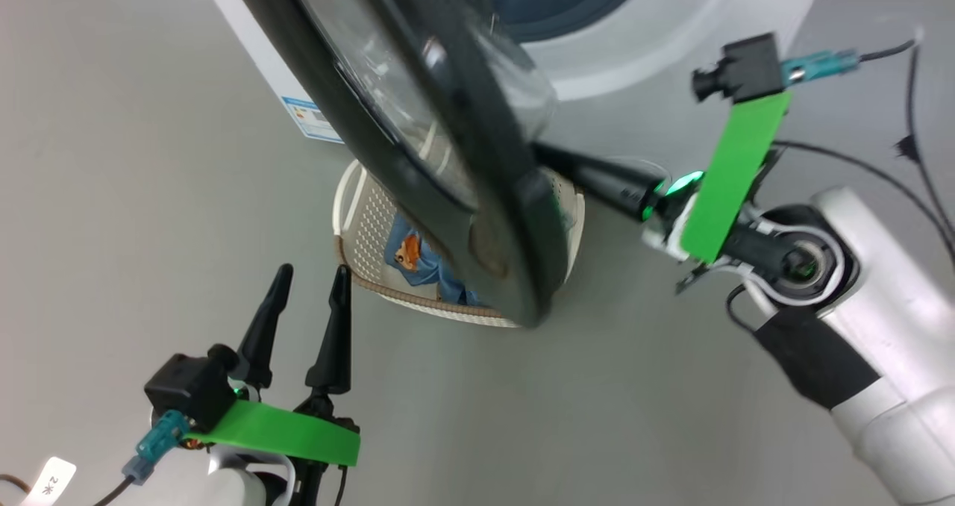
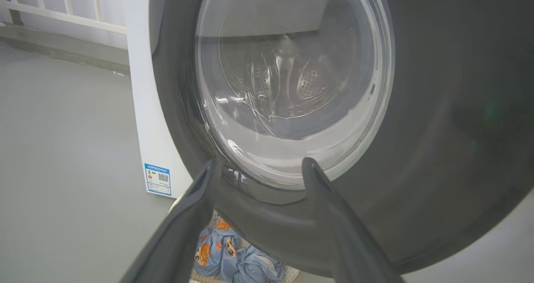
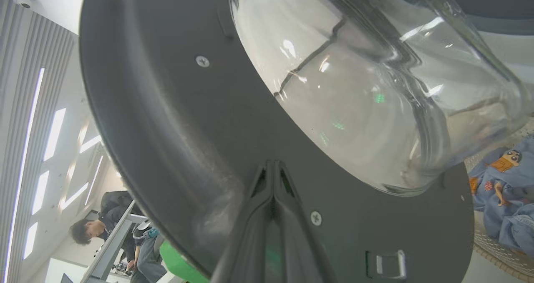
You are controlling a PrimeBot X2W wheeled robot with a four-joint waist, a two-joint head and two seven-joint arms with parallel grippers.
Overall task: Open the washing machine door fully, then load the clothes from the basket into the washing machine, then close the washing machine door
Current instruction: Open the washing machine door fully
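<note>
Grey floor (image 1: 149,155), big white boxy front-loading washing machine (image 1: 634,51) at top. Round black-ringed glass door (image 1: 485,155) swung partly out, edge-on above cream perforated basket (image 1: 373,222) holding light-blue printed clothes (image 1: 418,263), bowl bulging drumward. Left gripper (image 1: 312,273) spread wide, short of door. Right gripper (image 3: 272,166) pressed shut, tips at door's inner ring.

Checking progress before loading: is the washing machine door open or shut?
Open: the washing machine door stands swung away from the washing machine, whose blue-grey gasket shows uncovered behind it. How fully, cannot tell.

Smooth grey floor (image 1: 112,192). White slatted railing (image 2: 62,18) at rear. Dark-jacketed person (image 3: 112,204) bent over grey desk (image 3: 107,254).
</note>
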